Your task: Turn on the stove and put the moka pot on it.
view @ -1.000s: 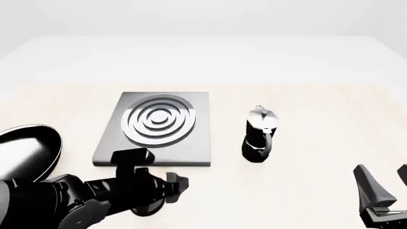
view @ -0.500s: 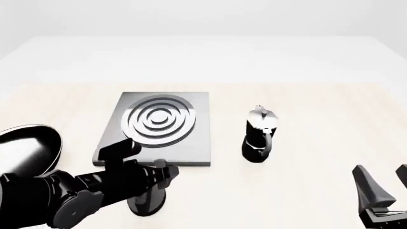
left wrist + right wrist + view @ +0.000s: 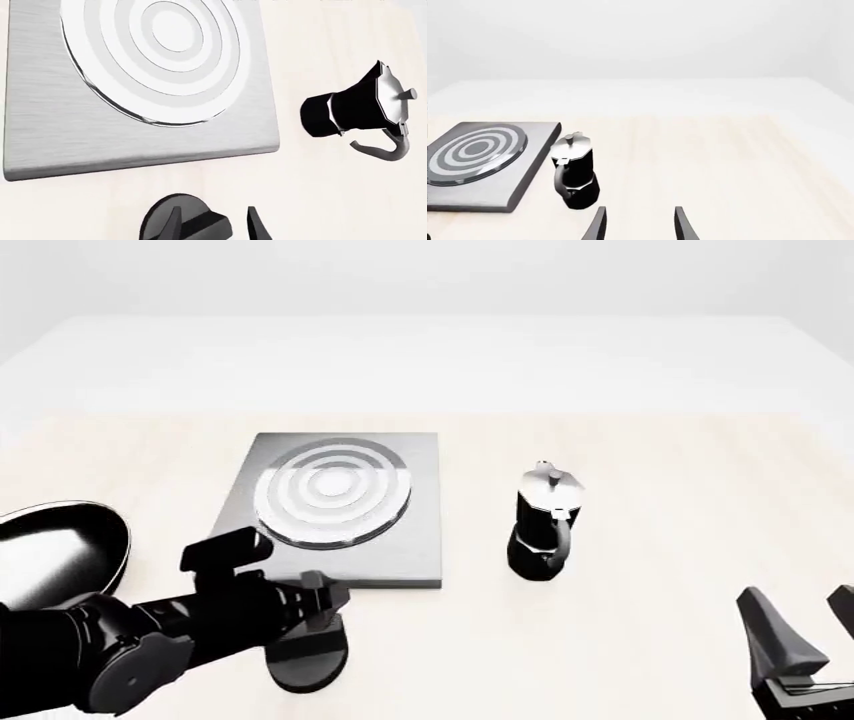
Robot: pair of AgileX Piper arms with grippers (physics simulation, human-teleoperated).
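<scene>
Near the front edge of the pale wooden bench (image 3: 641, 470), left of centre, the left gripper (image 3: 212, 225) sits at the black oval knob (image 3: 310, 658), just in front of the stove (image 3: 400, 540). Seen from the left wrist, the two fingers (image 3: 256, 226) straddle the knob's raised grip, one on each side; whether they actually press on it cannot be told. The knob lies apart from the stove, close to its near edge. The stove is a flat grey metal slab lying on the bench, with a round burner (image 3: 331, 492) of concentric silver rings. To the right of the stove, a little apart from it, the moka pot (image 3: 545, 525) stands upright on the bench, silver lid on top and black handle turned toward the near side. At the near right corner the right gripper (image 3: 638, 224) hovers with its fingers spread and nothing between them, well short of the pot. A black frying pan (image 3: 60, 555) lies at the far left edge.
</scene>
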